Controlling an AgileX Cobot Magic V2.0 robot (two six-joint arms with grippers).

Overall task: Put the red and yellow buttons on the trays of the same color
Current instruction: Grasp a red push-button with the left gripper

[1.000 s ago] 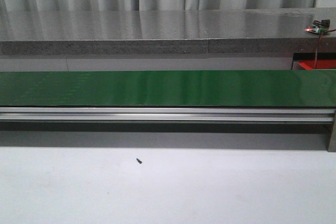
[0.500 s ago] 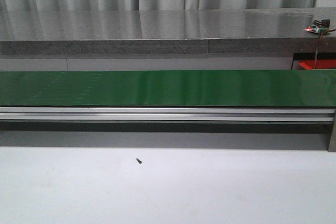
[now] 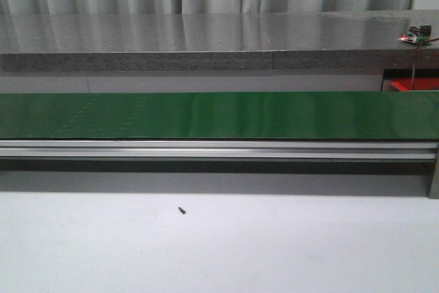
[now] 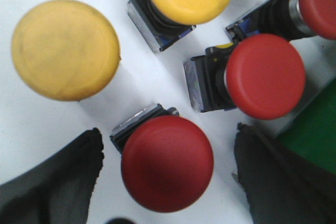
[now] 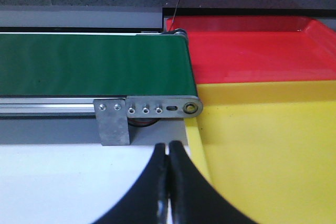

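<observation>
The left gripper (image 4: 167, 182) stands open, its dark fingers (image 4: 50, 182) cut off at the frame's lower corners, straddling a red button (image 4: 167, 163) at lower centre. Around it lie yellow buttons (image 4: 65, 50) upper left and more red ones, some cropped. The right gripper (image 5: 168, 182) is closed, empty, fingertips touching. Beyond it, the yellow tray (image 5: 268, 150) fills the lower right, the red tray (image 5: 247, 51) above, beside the green belt (image 5: 89, 64).
</observation>
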